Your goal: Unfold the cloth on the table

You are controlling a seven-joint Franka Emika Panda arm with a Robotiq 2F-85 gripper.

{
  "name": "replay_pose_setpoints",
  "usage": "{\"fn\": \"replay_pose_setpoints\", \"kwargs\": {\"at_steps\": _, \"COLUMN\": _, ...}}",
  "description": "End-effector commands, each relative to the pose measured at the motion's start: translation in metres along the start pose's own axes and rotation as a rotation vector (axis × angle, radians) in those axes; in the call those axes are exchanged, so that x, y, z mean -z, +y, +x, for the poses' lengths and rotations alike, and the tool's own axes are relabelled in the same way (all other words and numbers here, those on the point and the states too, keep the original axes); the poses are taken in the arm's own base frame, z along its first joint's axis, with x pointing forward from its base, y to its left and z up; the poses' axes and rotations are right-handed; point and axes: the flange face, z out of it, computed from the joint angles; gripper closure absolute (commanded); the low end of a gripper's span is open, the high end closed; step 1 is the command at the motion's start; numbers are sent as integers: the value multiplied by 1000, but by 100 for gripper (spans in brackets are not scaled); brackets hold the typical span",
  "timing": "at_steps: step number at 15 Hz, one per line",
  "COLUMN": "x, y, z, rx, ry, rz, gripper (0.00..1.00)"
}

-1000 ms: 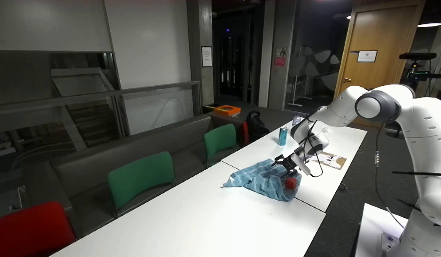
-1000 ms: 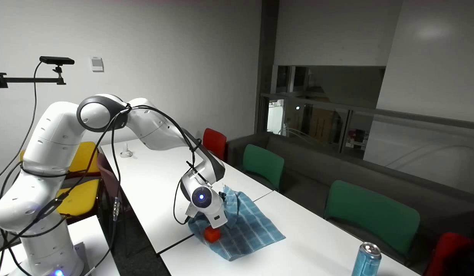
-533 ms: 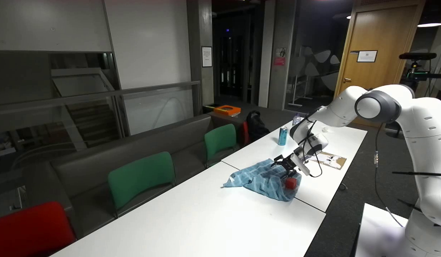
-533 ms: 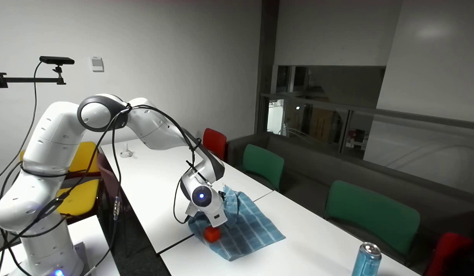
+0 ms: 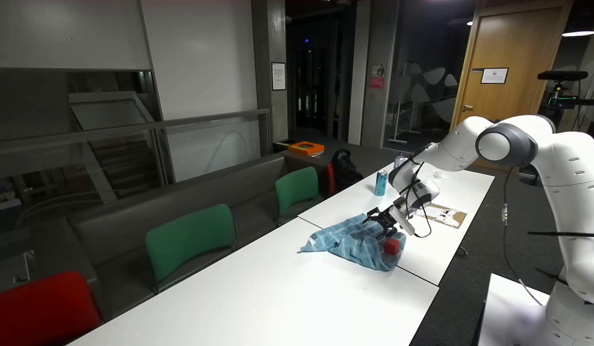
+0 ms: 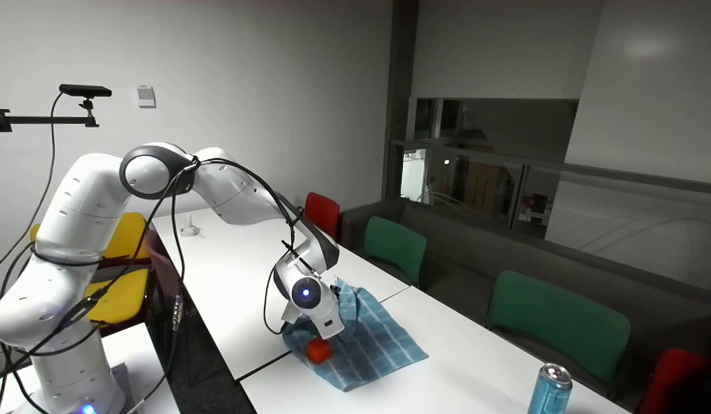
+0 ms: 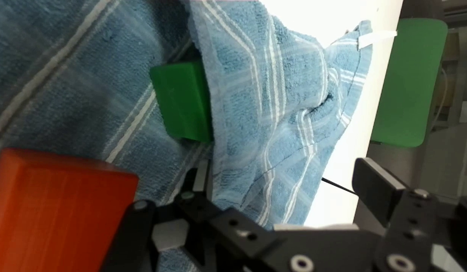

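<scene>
In an exterior view the gripper (image 5: pixel 373 228) has edged leftward, jaws spread wide; the cloth (image 5: pixel 351 244), on the table (image 5: pixel 258 293) right of centre, hasn't budged; unfolding, I'd guess, awaits a grip.

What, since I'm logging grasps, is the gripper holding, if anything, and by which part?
Nothing: in the wrist view the gripper stands open, its fingers wide apart, and the cloth shows between them, unpinched.
</scene>
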Motion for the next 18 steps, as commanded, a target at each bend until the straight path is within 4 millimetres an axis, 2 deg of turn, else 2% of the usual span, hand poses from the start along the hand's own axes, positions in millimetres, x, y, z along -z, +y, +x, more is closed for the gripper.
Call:
{"fn": "replay_pose_setpoints", "kwargs": {"at_steps": 1, "x": -10, "y": -5, "z": 9, "rx": -11, "ry": -17, "rz": -10, "gripper": 0}}
{"fn": "replay_pose_setpoints", "kwargs": {"at_steps": 9, "x": -23, "y": -3, "z": 15, "rx": -33, "ry": -33, "rz": -51, "gripper": 0}}
{"fn": "replay_pose_setpoints", "kwargs": {"at_steps": 10, "x": -24, "y": -4, "z": 16, "rx": -31, "ry": -33, "rz": -54, "gripper": 25}}
{"fn": "replay_pose_setpoints", "kwargs": {"at_steps": 12, "x": -25, "y": -5, "z": 16, "rx": -25, "ry": -36, "rz": -60, "gripper": 33}}
{"fn": "replay_pose_setpoints", "kwargs": {"at_steps": 14, "x": -26, "y": -7, "z": 17, "rx": -22, "ry": -38, "rz": -65, "gripper": 51}}
{"fn": "replay_pose_setpoints", "kwargs": {"at_steps": 18, "x": -24, "y": -9, "z": 18, "rx": -18, "ry": -40, "rz": -73, "gripper": 80}}
